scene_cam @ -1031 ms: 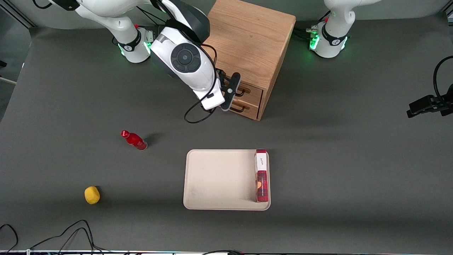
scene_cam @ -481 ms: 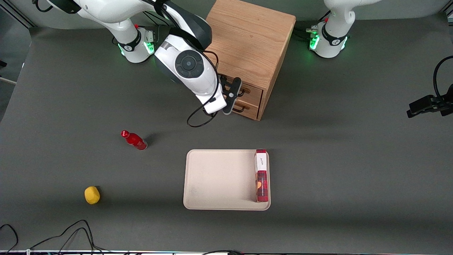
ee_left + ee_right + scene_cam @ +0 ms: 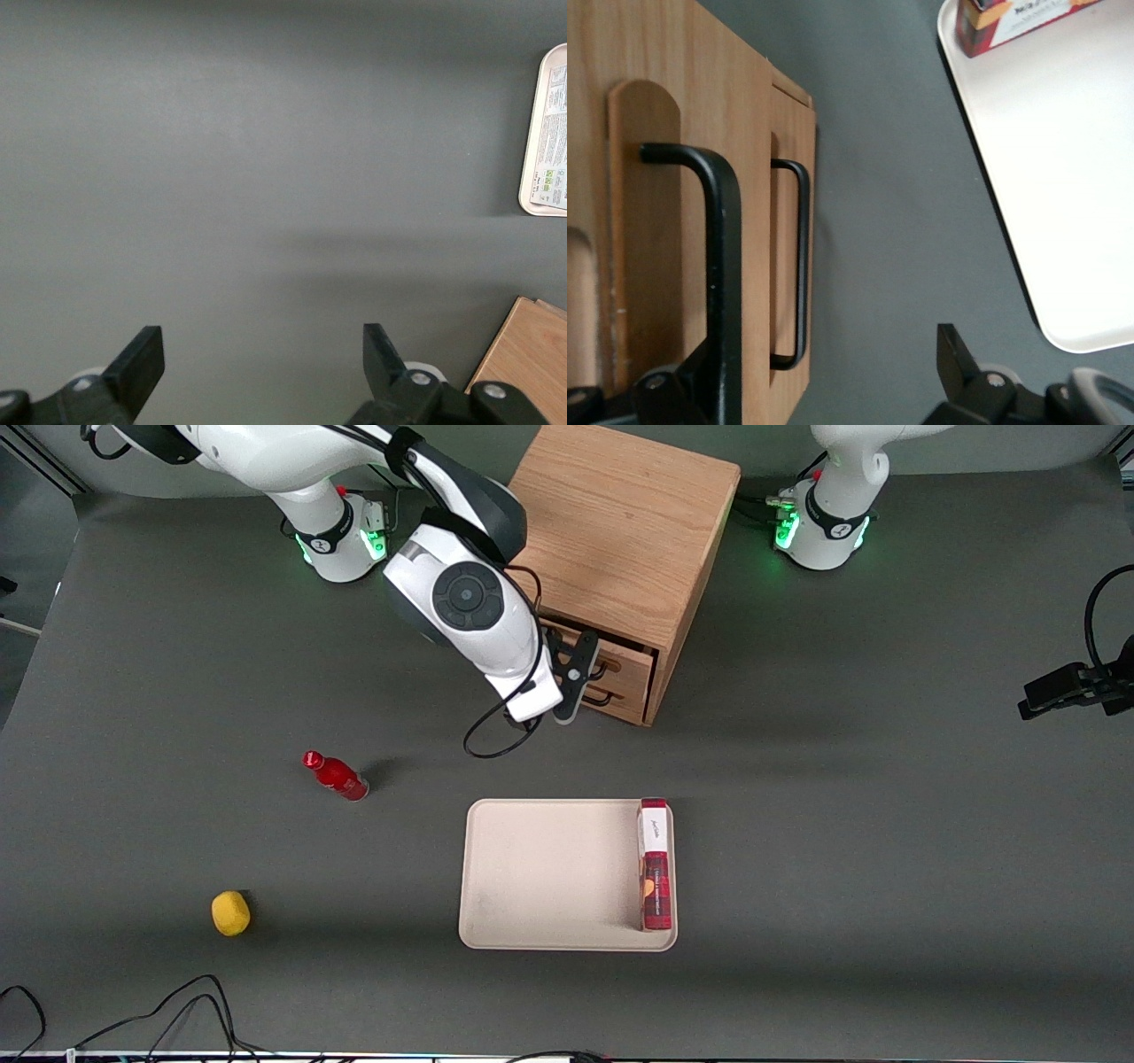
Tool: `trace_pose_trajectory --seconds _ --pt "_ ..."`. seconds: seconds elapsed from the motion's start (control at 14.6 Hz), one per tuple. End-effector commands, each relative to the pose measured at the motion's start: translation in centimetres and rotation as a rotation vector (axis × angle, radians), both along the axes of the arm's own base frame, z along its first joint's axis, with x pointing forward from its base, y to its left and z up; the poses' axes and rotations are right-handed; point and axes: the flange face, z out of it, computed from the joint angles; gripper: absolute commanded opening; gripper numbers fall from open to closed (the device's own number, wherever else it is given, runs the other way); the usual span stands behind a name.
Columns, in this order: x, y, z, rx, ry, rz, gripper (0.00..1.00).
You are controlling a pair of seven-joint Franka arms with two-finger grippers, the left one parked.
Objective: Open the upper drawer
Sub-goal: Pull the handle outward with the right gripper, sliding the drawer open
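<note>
Gripper [image 3: 578, 666] of the right arm sits in front of the small wooden cabinet [image 3: 625, 531], level with the upper drawer [image 3: 620, 661]; in the right wrist view its fingers [image 3: 961, 367] stand apart, spread to either side of that drawer's black wire handle [image 3: 719, 266], and the handle bar seems to lie against or just beside one finger, though contact is hard to judge; nothing is clamped between them. Seen from the front, the upper drawer juts out a little past the lower drawer [image 3: 620, 698], so it appears slightly open; its inside does not show. Beneath it the lower drawer carries its own black handle [image 3: 799, 266] and sits flush in the cabinet. Nearer the front camera lies a cream tray [image 3: 540, 877] on the dark grey table [image 3: 886, 824], with a red and white carton [image 3: 654, 864] lying along the tray's edge toward the parked arm's end. Toward the working arm's end a small red bottle [image 3: 337, 776] lies on the table, and nearer the camera still, a yellow lemon-like fruit [image 3: 230, 913].
</note>
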Motion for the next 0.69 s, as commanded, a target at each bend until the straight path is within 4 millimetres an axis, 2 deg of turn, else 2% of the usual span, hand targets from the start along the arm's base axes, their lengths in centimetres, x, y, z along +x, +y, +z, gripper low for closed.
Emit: trace_pose_trajectory --seconds 0.0,0.62 --pt "1.4 -0.2 -0.5 0.012 -0.015 0.012 1.00" --pt "5.5 -2.5 -0.4 0.032 -0.042 -0.015 1.00"
